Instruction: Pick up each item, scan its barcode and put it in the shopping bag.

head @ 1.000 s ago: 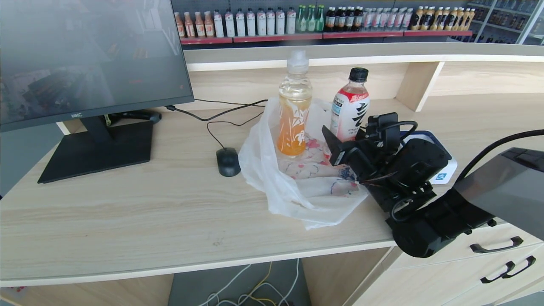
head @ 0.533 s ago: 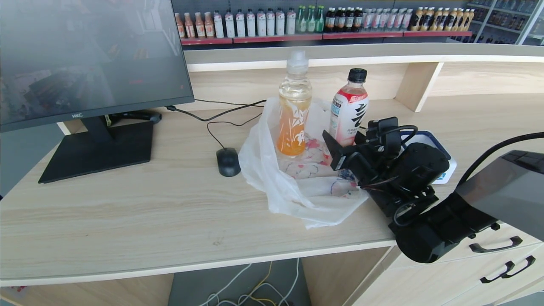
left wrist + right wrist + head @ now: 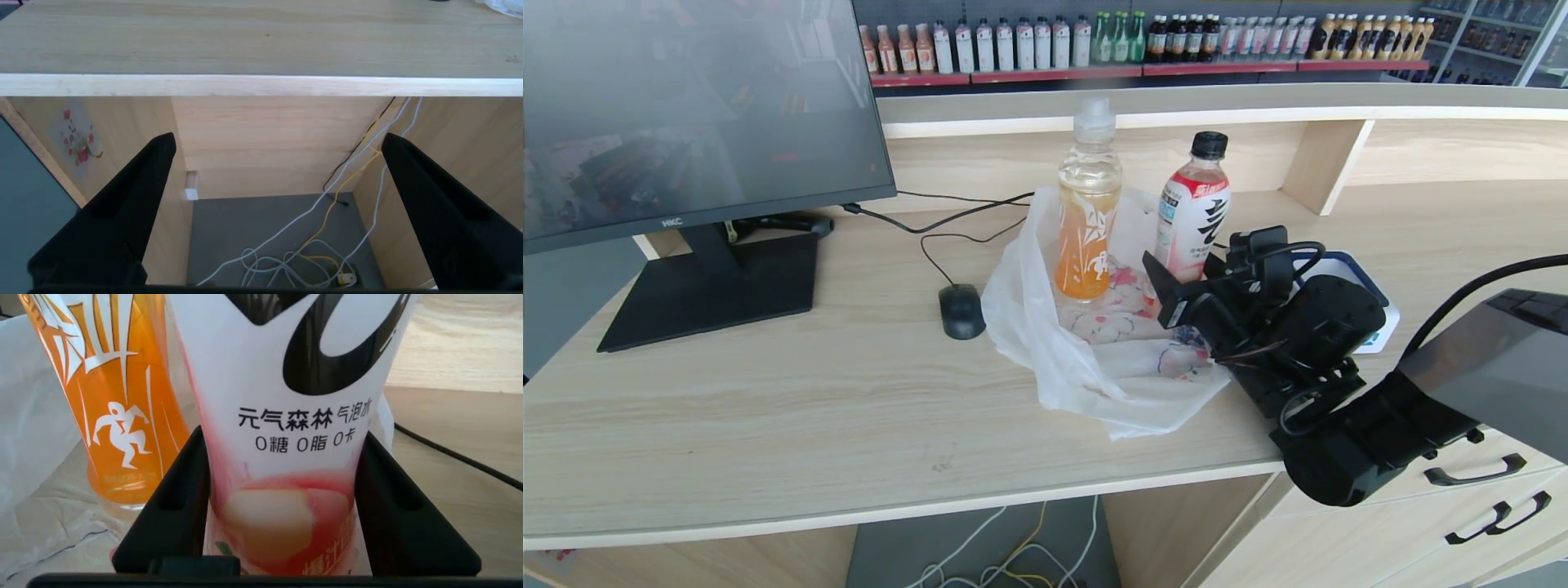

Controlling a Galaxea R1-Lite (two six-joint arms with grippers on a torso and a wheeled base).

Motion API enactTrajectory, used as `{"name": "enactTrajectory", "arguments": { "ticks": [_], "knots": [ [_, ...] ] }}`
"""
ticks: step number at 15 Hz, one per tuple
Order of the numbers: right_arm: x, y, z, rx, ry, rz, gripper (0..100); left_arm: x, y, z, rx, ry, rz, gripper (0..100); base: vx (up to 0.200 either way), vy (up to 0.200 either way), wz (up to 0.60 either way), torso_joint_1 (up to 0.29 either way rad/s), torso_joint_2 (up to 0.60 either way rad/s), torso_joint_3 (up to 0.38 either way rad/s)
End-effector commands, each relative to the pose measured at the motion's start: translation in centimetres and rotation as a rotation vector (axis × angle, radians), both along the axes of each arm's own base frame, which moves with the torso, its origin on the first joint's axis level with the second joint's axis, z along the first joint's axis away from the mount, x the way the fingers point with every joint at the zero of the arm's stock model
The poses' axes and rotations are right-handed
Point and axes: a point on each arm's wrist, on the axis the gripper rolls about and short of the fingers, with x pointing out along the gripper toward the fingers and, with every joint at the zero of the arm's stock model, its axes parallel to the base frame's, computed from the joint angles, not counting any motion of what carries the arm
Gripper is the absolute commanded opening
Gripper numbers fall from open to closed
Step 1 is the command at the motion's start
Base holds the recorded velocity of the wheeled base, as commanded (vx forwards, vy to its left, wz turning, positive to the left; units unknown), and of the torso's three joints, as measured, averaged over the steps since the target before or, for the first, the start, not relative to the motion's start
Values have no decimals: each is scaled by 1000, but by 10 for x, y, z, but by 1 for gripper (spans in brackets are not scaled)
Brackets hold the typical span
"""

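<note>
A pink drink bottle point(image 3: 1194, 208) with a black cap stands upright at the right edge of the white shopping bag point(image 3: 1078, 367). My right gripper point(image 3: 1192, 273) is shut on its lower part. In the right wrist view the black fingers point(image 3: 176, 490) press both sides of the pink bottle point(image 3: 294, 457). An orange drink bottle point(image 3: 1088, 204) stands upright inside the bag, just left of the pink one, and shows in the right wrist view as well point(image 3: 122, 400). My left gripper point(image 3: 278, 212) hangs open in front of the counter's front edge.
A monitor point(image 3: 686, 114) on its stand fills the counter's left, with a barcode scanner point(image 3: 784, 222) behind the stand and a mouse point(image 3: 961, 310) by the bag. A white and blue pad point(image 3: 1376, 327) lies under my right arm. Drawers point(image 3: 1474, 478) sit at the lower right.
My right arm shifted slightly down and to the right with the pink bottle during the first half second, then held still. The left arm has not moved.
</note>
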Motion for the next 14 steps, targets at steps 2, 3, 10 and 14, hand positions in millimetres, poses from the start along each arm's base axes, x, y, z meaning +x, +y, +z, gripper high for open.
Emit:
{"name": "enactTrajectory", "arguments": {
  "ticks": [2,3,10,14],
  "knots": [
    [0,0,-3,-6,11,-1,0,0,0,0,0,0,0,100,0,0,0,0,0,0],
    [0,0,-3,-5,10,-2,0,0,0,0,0,0,0,100,0,0,0,0,0,0],
    [-15,-10,12,7,-2,-6,100,0,0,0,0,0,0,100,0,0,0,0,0,0],
    [-49,-28,42,31,-44,-9,100,0,0,0,0,0,0,100,0,0,0,0,0,0]
  ]
}}
